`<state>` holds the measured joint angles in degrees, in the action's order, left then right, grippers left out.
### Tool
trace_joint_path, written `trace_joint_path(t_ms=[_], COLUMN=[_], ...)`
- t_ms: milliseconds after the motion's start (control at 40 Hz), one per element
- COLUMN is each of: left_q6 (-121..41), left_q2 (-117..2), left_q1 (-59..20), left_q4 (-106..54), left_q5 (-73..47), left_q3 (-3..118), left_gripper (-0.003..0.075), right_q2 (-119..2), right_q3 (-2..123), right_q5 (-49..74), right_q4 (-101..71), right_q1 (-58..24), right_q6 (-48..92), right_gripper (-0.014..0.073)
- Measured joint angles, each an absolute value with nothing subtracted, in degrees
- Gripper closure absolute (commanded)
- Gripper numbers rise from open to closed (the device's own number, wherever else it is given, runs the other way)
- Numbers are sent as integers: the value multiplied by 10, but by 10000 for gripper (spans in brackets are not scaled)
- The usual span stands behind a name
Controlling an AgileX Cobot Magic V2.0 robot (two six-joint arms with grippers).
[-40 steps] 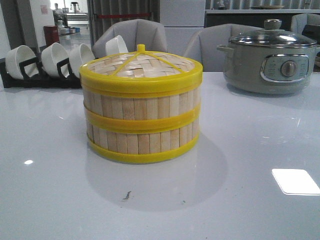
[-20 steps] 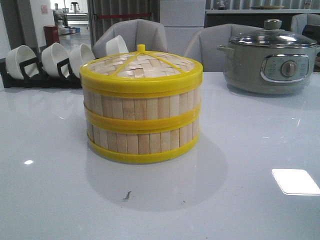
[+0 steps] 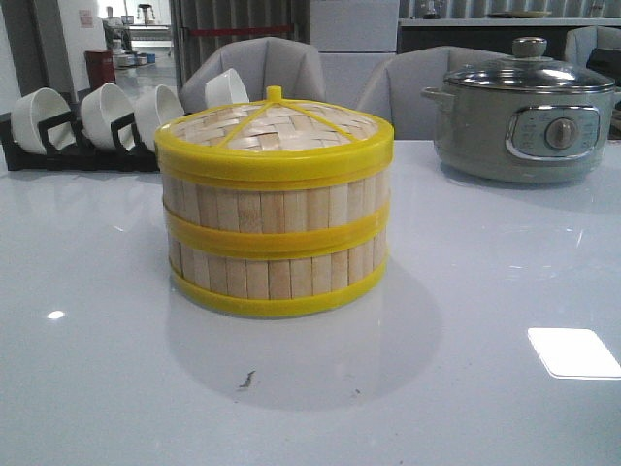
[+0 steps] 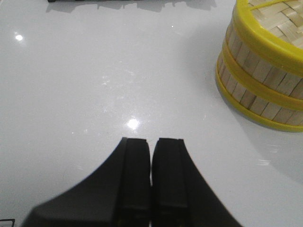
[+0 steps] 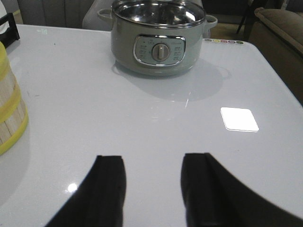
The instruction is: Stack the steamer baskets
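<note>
Two steamer baskets [image 3: 275,248], one lid [image 3: 275,131], one pot [image 3: 524,116], four bowls [image 3: 107,115].

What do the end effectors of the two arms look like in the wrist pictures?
Only the fingers show. The left end effector has two matte black fingers with flat, squared tips and a base that flares wider. The right end effector has the same black fingers, broad and smooth. No cables, markings or arm links are visible.

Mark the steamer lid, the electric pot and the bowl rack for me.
steamer lid [image 3: 275,124], front view, woven top.
electric pot [image 3: 524,121], front view, grey body by the dial.
bowl rack [image 3: 58,155], front view, black frame.
</note>
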<state>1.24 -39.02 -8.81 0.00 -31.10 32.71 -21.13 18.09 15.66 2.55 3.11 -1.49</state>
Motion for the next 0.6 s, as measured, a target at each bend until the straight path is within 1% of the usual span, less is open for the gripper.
trace_joint_path(t_ms=[25,50,100,125,601], left_q6=[12,12,12,12,12], left_q2=[-390,-390,-390,-390,-390], left_q1=[-88,-88,-88,-88,-88], left_q4=[0,0,0,0,0], left_q5=[-311,-311,-311,-311,-311], left_q3=[327,327,327,327,327], left_gripper=[637,637,637,637,637], right_q2=[-211,-211,-211,-211,-210], right_q3=[179,178,177,177,177], right_q5=[154,153,150,146,118], right_q4=[25,25,25,25,25], right_q1=[31,31,31,31,31], right_q6=[-15,-15,-15,-15,-15], right_gripper=[540,588,526,519,525])
